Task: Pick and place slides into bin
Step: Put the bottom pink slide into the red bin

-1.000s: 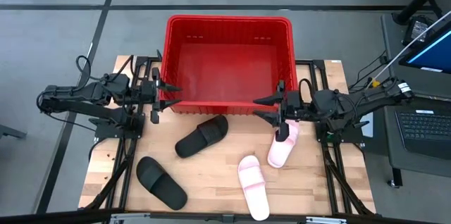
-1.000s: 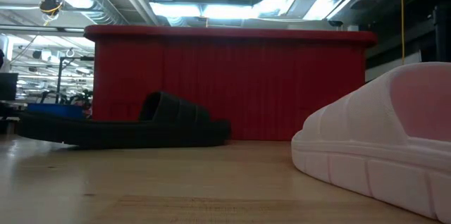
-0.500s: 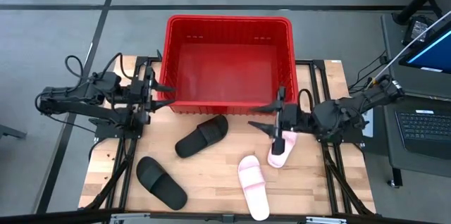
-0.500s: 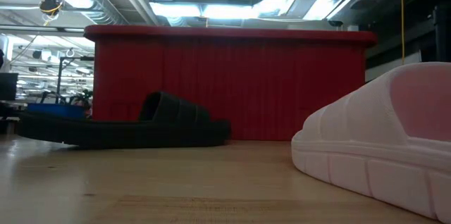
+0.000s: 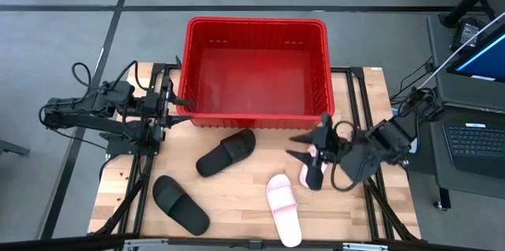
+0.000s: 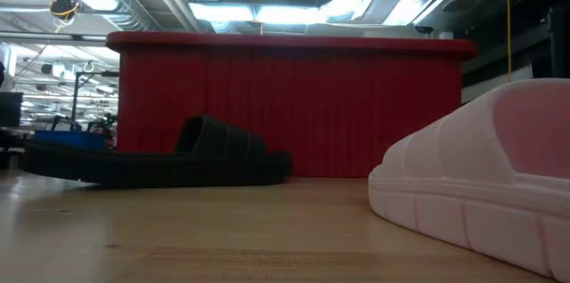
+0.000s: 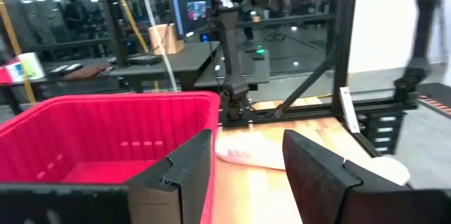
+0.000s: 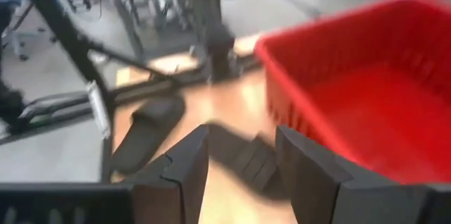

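Note:
The red bin (image 5: 256,69) stands at the table's far middle. Two black slides (image 5: 226,152) (image 5: 181,204) and a pale pink slide (image 5: 284,207) lie flat on their soles on the wood. A second pink slide (image 5: 310,174) lies partly hidden under my right arm. My right gripper (image 5: 292,146) hangs open above the table just left of that slide, pointing toward the table's left; in its wrist view a black slide (image 8: 246,157) shows beyond its fingers. My left gripper (image 5: 188,111) waits open by the bin's near left corner.
In the low view the bin's red wall (image 6: 294,105) fills the background, with a black slide (image 6: 160,154) in front of it and a pink slide (image 6: 481,185) close at the right. Bare wood lies between the slides. Dark frame rails run along both table sides.
My right gripper has swung away from the bin's near right corner toward the table's near edge. It has turned to slant toward the far left, over the pink slide, and has stayed open. The slides have not moved.

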Controlling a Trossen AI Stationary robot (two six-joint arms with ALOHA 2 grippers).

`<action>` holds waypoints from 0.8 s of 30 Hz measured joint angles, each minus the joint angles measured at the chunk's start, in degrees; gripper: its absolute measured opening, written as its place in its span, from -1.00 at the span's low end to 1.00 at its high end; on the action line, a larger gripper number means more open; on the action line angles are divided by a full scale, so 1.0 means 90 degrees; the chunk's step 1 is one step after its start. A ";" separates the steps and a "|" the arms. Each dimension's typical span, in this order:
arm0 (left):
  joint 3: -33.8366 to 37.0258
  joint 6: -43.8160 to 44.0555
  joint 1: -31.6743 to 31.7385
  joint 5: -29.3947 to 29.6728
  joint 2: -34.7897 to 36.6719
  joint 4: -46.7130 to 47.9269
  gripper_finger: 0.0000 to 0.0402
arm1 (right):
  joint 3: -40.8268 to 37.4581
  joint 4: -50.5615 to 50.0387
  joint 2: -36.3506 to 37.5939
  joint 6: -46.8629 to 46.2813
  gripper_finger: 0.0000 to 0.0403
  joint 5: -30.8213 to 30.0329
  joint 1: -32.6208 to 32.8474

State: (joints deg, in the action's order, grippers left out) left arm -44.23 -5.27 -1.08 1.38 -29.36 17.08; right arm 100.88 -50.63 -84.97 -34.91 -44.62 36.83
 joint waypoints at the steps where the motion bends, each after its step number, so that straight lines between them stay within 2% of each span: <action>1: 0.0000 -0.0001 0.0000 -0.0014 -0.0002 0.0000 -0.16 | 0.0000 -0.0193 -0.0026 -0.0309 -0.18 0.0084 0.0084; 8: 0.0000 0.0006 0.0000 -0.0001 -0.0002 -0.0010 -0.16 | 0.0000 -0.1627 -0.0289 -0.2431 -0.18 0.0691 0.0585; 12: 0.0000 0.0048 0.0000 0.0001 -0.0002 -0.0012 -0.16 | 0.0000 -0.2287 -0.0601 -0.3263 -0.18 0.1153 0.0792; 18: 0.0000 0.0815 0.0000 0.0008 -0.0002 -0.0015 -0.16 | 0.0000 -0.2570 -0.1116 -0.3270 -0.18 0.1315 0.0895; 24: 0.0000 0.1183 0.0000 0.0011 -0.0002 -0.0015 -0.16 | -0.0002 -0.3209 -0.1582 -0.3357 -0.18 0.1322 0.0886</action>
State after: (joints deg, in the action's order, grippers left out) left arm -44.23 5.37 -1.08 1.48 -29.39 16.95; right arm 100.86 -79.51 -99.20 -65.12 -32.72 44.81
